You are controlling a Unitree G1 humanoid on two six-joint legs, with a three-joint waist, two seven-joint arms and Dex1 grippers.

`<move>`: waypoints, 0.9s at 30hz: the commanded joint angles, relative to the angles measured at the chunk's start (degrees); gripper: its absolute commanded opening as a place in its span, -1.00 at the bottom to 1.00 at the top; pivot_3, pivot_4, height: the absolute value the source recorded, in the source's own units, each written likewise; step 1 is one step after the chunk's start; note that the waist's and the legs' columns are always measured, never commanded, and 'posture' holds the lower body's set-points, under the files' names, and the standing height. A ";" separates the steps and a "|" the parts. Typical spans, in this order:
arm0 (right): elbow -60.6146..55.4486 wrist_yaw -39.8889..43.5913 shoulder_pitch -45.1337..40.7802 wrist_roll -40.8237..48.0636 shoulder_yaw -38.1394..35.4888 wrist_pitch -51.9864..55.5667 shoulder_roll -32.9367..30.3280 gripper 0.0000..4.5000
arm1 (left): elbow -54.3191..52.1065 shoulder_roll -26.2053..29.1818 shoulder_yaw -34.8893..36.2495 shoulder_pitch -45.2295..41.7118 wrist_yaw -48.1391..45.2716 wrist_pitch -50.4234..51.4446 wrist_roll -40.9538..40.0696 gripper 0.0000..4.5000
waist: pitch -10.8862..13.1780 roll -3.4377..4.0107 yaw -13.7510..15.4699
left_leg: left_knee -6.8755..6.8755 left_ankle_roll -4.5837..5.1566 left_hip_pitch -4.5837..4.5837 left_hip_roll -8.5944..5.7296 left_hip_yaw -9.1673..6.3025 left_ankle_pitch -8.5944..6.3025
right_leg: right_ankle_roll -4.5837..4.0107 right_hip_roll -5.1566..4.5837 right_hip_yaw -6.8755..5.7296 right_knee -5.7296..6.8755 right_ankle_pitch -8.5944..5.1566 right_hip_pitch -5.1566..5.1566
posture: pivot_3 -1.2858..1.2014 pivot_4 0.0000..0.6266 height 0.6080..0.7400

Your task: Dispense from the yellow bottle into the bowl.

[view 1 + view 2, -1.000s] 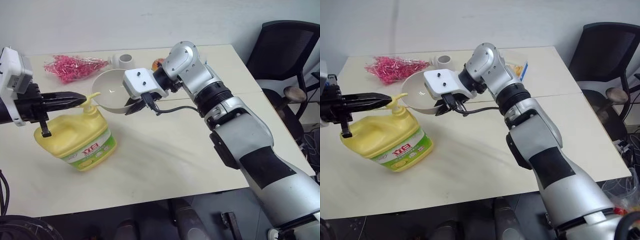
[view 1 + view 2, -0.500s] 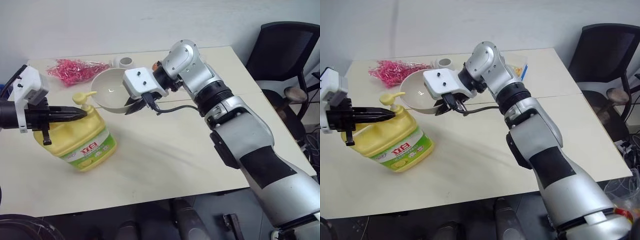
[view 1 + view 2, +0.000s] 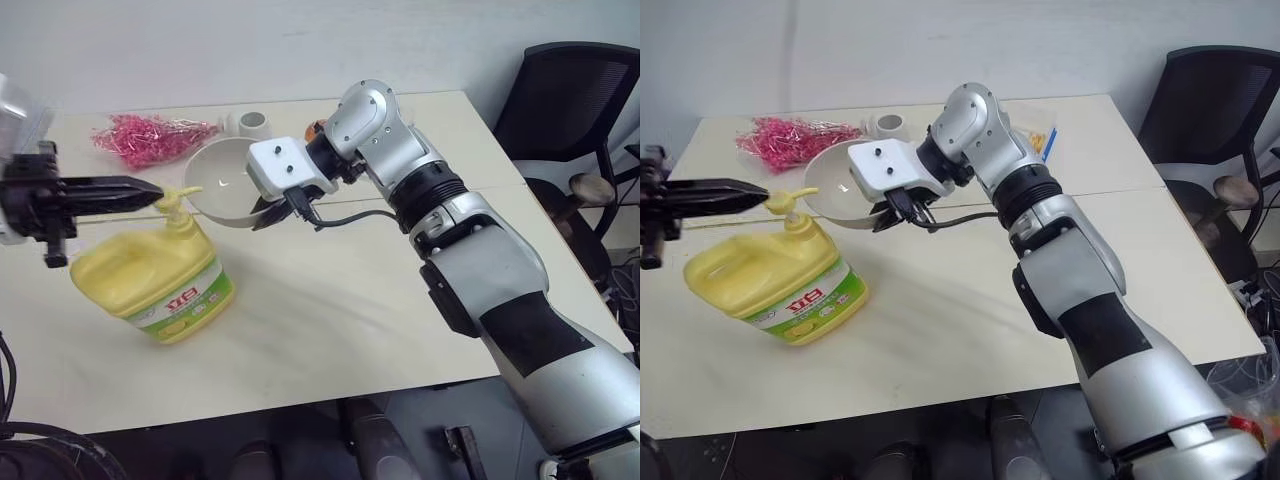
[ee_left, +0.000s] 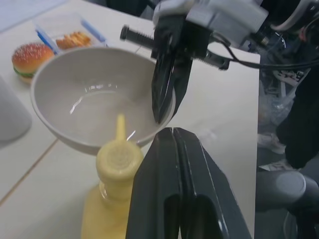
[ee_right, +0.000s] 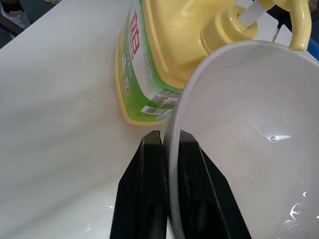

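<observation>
I see my right gripper [image 5: 167,144] clenched on the small glossy white bowl's [image 3: 222,180] rim under the squat yellow plastic pump bottle's [image 3: 150,280] spout; my left gripper [image 3: 150,188], clenched empty, hovers above the pump

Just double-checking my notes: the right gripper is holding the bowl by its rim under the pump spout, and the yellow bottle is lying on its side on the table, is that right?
Not quite. The yellow bottle stands upright on the table, not on its side, as the left eye view shows. The rest holds: the right gripper pinches the bowl by its rim, under the pump spout.
</observation>
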 commanded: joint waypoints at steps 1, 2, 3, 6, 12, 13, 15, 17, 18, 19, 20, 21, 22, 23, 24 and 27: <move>-0.06 2.53 -2.02 0.18 -0.54 -1.17 -0.16 -1.00 | 3.58 1.86 2.67 -0.92 1.29 -2.31 2.44 -0.99 | 0.00 0.00 0.01 | 0.00 0.00 0.02 0.00 0.01 0.00 | 0.00 0.00 0.00 0.01 0.00 0.00 | 0.03 -0.52 1.00; 0.02 2.72 -2.06 0.13 -0.56 -1.23 -0.15 -1.00 | 4.06 1.84 2.29 -0.85 1.39 -2.98 3.01 -0.99 | 0.00 0.00 0.02 | 0.00 -0.01 0.03 -0.01 0.01 0.01 | 0.00 0.00 0.00 0.02 0.00 0.01 | 0.03 -0.52 1.00; 0.12 2.90 -2.09 0.08 -0.60 -1.25 -0.16 -1.00 | 4.38 1.63 1.81 -0.89 1.55 -3.76 3.59 -0.99 | 0.00 0.00 0.01 | 0.01 -0.02 0.03 -0.01 0.01 0.01 | 0.00 0.00 0.00 0.03 0.00 0.02 | 0.03 -0.52 1.00; 0.40 3.69 -2.24 0.18 -0.72 -1.31 -0.25 -1.00 | 5.76 -0.30 -1.74 -1.88 2.70 -7.40 6.40 -0.99 | 0.00 0.00 0.06 | 0.01 -0.02 0.02 -0.01 0.02 0.01 | 0.00 -0.01 0.00 0.03 0.00 0.01 | 0.03 -0.52 1.00; 0.46 3.85 -2.53 0.51 -0.81 -1.10 -0.35 -1.00 | 8.00 -3.46 -7.63 -6.40 2.89 -9.92 8.77 -0.99 | -0.01 -0.02 0.11 | 0.03 -0.02 -0.01 -0.02 0.01 0.01 | 0.00 -0.03 -0.02 0.01 0.00 0.02 | 0.03 -0.52 1.00; 0.45 3.85 -2.52 0.51 -0.77 -1.10 -0.38 -1.00 | 8.24 -3.71 -8.23 -7.02 2.77 -9.98 9.06 -0.99 | -0.01 -0.02 0.10 | 0.03 -0.02 -0.01 -0.02 0.00 0.01 | 0.00 -0.02 -0.03 0.02 0.00 0.02 | 0.03 -0.52 1.00; 0.45 3.85 -2.47 0.44 -0.75 -1.08 -0.46 -1.00 | 8.71 -4.16 -9.31 -7.97 2.62 -10.33 9.77 -0.99 | -0.01 -0.02 -0.05 | 0.02 -0.02 -0.01 -0.02 0.01 0.01 | 0.00 -0.02 -0.03 0.01 0.00 0.02 | 0.03 -0.52 1.00; 0.45 3.81 -2.42 0.29 -0.81 -1.01 -0.55 -1.00 | 9.28 -4.63 -10.55 -8.81 2.48 -10.91 10.72 -0.99 | -0.01 -0.02 -0.14 | 0.00 -0.02 0.01 -0.01 0.03 0.01 | 0.00 -0.02 -0.03 0.01 0.00 0.01 | 0.03 -0.52 1.00; 0.46 3.78 -2.41 0.25 -0.83 -0.97 -0.57 -1.00 | 9.48 -4.76 -10.98 -9.06 2.36 -11.16 11.11 -0.99 | -0.01 -0.02 -0.09 | 0.00 -0.02 0.01 -0.01 0.03 0.01 | 0.00 -0.01 -0.03 0.01 0.00 0.01 | 0.03 -0.52 1.00; 0.46 3.77 -2.38 0.22 -0.82 -0.89 -0.61 -1.00 | 9.47 -4.81 -11.49 -9.08 1.90 -11.48 11.44 -0.99 | -0.01 -0.02 -0.08 | 0.01 -0.02 0.01 -0.01 0.02 0.01 | 0.00 -0.01 -0.03 0.02 0.00 0.01 | 0.03 -0.52 1.00; 0.46 3.76 -2.37 0.20 -0.81 -0.83 -0.61 -1.00 | 9.47 -4.82 -11.83 -9.06 1.53 -11.73 11.68 -0.99 | -0.01 -0.02 -0.06 | 0.01 -0.02 0.01 -0.01 0.02 0.01 | 0.00 -0.01 -0.03 0.02 0.00 0.01 | 0.03 -0.52 1.00; 0.43 3.76 -2.32 0.17 -0.77 -0.83 -0.63 -1.00 | 9.48 -4.92 -12.11 -9.08 1.36 -11.80 11.84 -0.99 | -0.01 -0.02 -0.03 | 0.02 -0.02 0.01 -0.01 0.03 0.01 | 0.00 -0.02 -0.03 0.02 0.00 0.01 | 0.03 -0.52 1.00; 0.40 3.76 -2.28 0.16 -0.75 -0.81 -0.62 -1.00 | 9.50 -4.93 -12.44 -8.99 1.14 -12.05 12.13 -0.99 | -0.01 -0.02 0.00 | 0.02 -0.02 0.01 -0.01 0.03 0.01 | 0.00 -0.02 -0.03 0.02 0.00 0.01 | 0.03 -0.52 1.00; 0.37 3.76 -2.24 0.14 -0.72 -0.78 -0.61 -1.00 | 9.51 -4.95 -12.59 -8.84 0.93 -12.23 12.35 -0.99 | -0.01 -0.02 0.04 | 0.02 -0.02 0.01 -0.01 0.03 0.01 | 0.00 -0.02 -0.03 0.02 0.00 0.01 | 0.03 -0.52 1.00; 0.35 3.76 -2.22 0.12 -0.69 -0.78 -0.60 -1.00 | 9.50 -4.94 -12.71 -8.68 0.74 -12.36 12.51 -0.99 | -0.01 -0.02 0.06 | 0.02 -0.02 0.01 -0.01 0.02 0.01 | 0.00 -0.02 -0.03 0.02 0.00 0.01 | 0.03 -0.52 1.00; 0.30 3.77 -2.15 0.09 -0.63 -0.78 -0.58 -1.00 | 8.76 -5.30 -12.46 -7.65 0.33 -12.98 12.84 -0.99 | -0.01 -0.02 0.04 | 0.01 -0.02 0.00 -0.01 0.02 0.01 | 0.00 -0.02 -0.03 0.01 0.00 0.01 | 0.03 -0.52 1.00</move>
